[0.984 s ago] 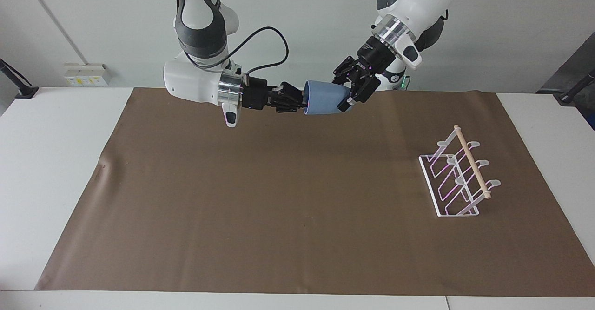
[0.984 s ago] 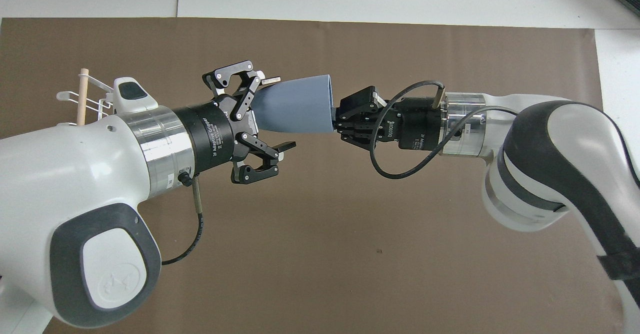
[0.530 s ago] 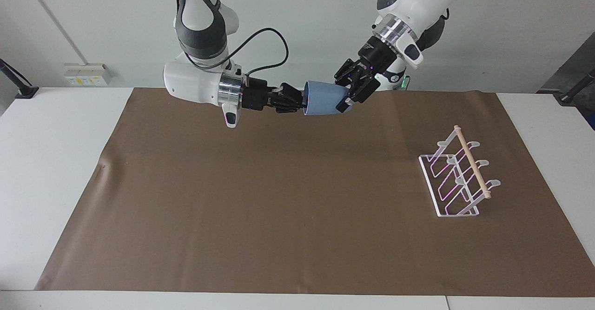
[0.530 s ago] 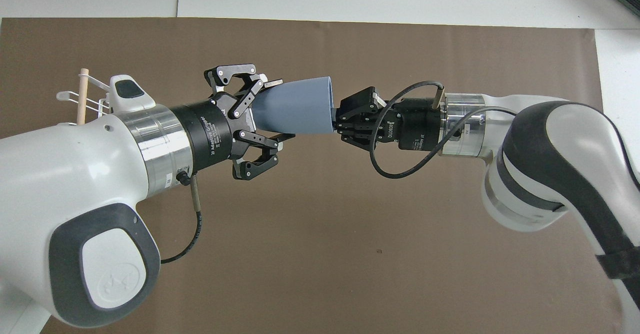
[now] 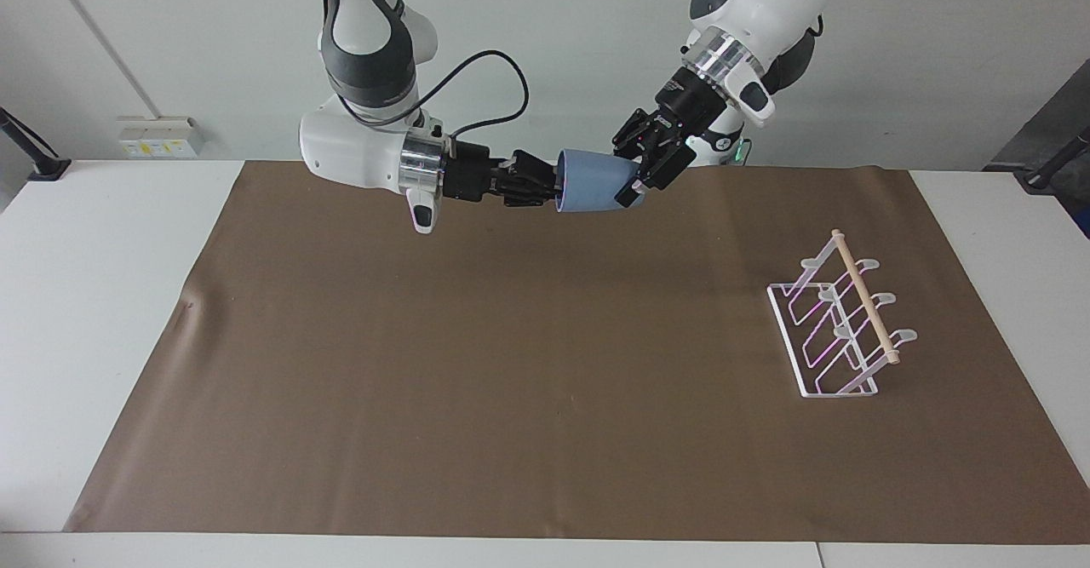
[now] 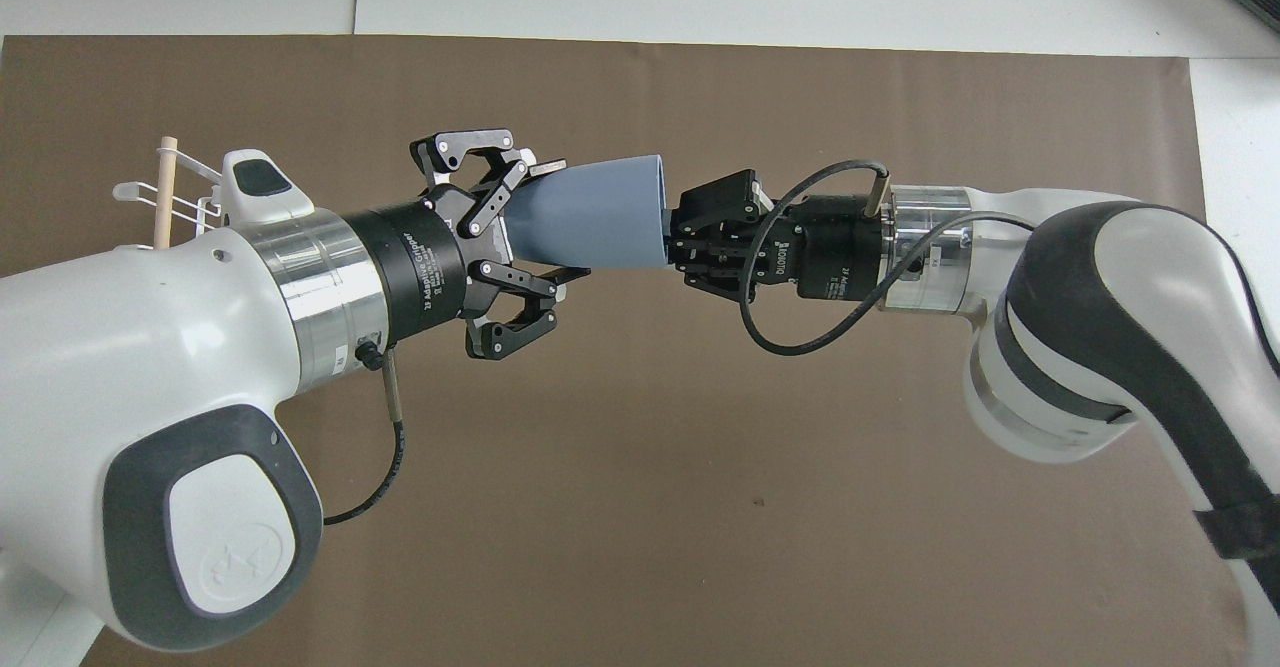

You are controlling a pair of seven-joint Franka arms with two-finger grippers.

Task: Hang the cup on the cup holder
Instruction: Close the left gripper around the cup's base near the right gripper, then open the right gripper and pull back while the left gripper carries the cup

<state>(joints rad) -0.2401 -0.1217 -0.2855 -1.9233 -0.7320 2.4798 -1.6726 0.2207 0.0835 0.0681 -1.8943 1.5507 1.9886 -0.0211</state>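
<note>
The light-blue cup (image 5: 592, 180) hangs on its side in the air over the middle part of the brown mat. My left gripper (image 5: 632, 178) is shut on its narrow base end. In the overhead view the left gripper's (image 6: 555, 217) fingertips press the cup (image 6: 590, 212) from both sides. My right gripper (image 5: 553, 185) sits at the cup's wide rim, and its (image 6: 668, 237) tips are hidden at the rim's edge. The white wire cup holder (image 5: 839, 329) stands on the mat toward the left arm's end. Overhead, only its wooden rod (image 6: 165, 192) and part of its white wire frame show past the left arm.
A brown mat (image 5: 426, 381) covers most of the white table (image 5: 94, 338). A black cable (image 5: 490, 74) loops from the right arm's wrist. A wall outlet box (image 5: 157, 135) sits at the table's edge by the right arm's base.
The left gripper's fingers have come together on the cup's narrow end, having stood apart around it a second ago. The cup and the right arm have hardly moved.
</note>
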